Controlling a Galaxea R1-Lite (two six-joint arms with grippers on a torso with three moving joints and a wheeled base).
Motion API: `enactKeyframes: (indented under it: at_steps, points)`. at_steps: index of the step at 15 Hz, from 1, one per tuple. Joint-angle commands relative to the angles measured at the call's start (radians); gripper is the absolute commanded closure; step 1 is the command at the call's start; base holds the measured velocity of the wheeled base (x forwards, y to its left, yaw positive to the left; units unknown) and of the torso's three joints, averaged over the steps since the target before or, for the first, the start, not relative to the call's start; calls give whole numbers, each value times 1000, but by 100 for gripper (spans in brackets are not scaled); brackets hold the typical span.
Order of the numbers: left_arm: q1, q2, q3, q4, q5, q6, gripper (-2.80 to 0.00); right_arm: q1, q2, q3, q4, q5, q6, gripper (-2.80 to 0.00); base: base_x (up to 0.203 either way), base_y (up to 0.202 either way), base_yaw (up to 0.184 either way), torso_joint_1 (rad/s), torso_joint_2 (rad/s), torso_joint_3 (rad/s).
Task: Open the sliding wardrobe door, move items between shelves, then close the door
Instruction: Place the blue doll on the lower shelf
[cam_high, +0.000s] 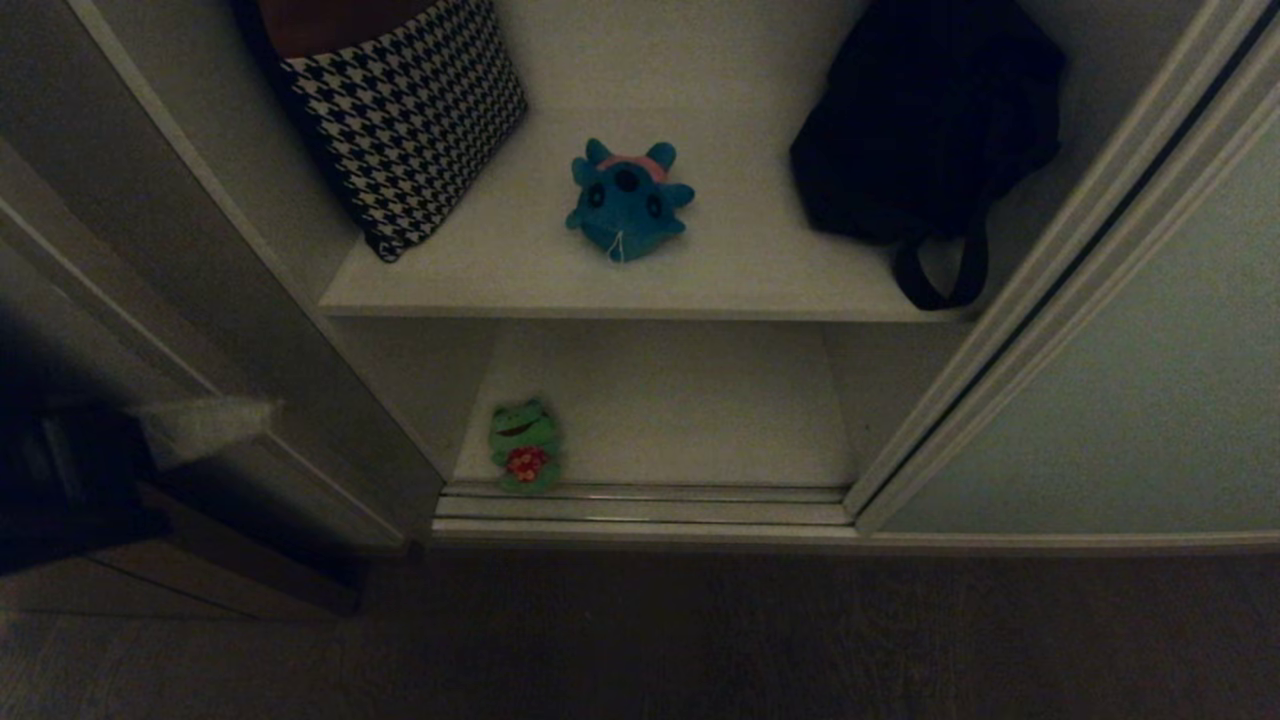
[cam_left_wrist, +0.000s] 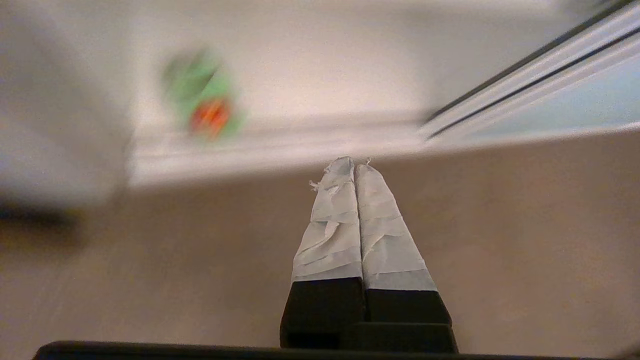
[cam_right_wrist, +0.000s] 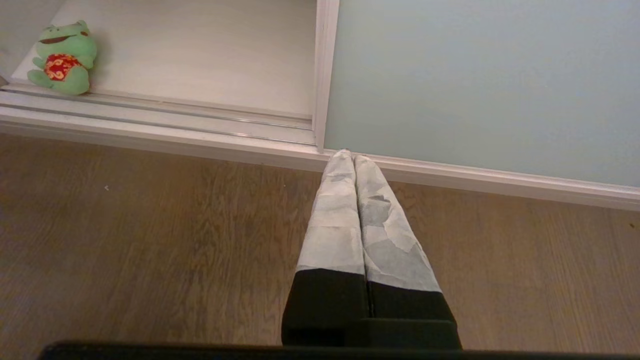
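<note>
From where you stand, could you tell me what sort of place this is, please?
Probably a bedroom or hallway at home: an open wardrobe with a sliding door, white shelves holding a cushion, a bag and plush toys, above a wooden floor.

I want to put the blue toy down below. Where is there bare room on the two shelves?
The bottom board is bare everywhere right of the green frog. The upper board is crowded: houndstooth cushion, blue plush toy and black bag, with narrow gaps between.
</note>
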Motion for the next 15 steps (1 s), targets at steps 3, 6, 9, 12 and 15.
enactKeyframes:
  at_steps: [3, 6, 9, 12, 15]
  points:
    - [-39, 190, -335, 72, -91, -23, 0, 1, 0, 0, 0, 0, -1, 0, 0, 0, 0, 0, 0, 0]
    - [-86, 464, -522, 58, -103, -61, 0, 0, 0, 0, 0, 0, -1, 0, 0, 0, 0, 0, 0, 0]
    - [-136, 708, -751, 41, -53, -130, 0, 0, 0, 0, 0, 0, -1, 0, 0, 0, 0, 0, 0, 0]
    - [-191, 892, -994, 44, 50, -213, -280, 0, 0, 0, 0, 0, -1, 0, 0, 0, 0, 0, 0, 0]
    - [-240, 1011, -1060, 26, 105, -255, -280, 1, 0, 0, 0, 0, 1, 0, 0, 0, 0, 0, 0, 0]
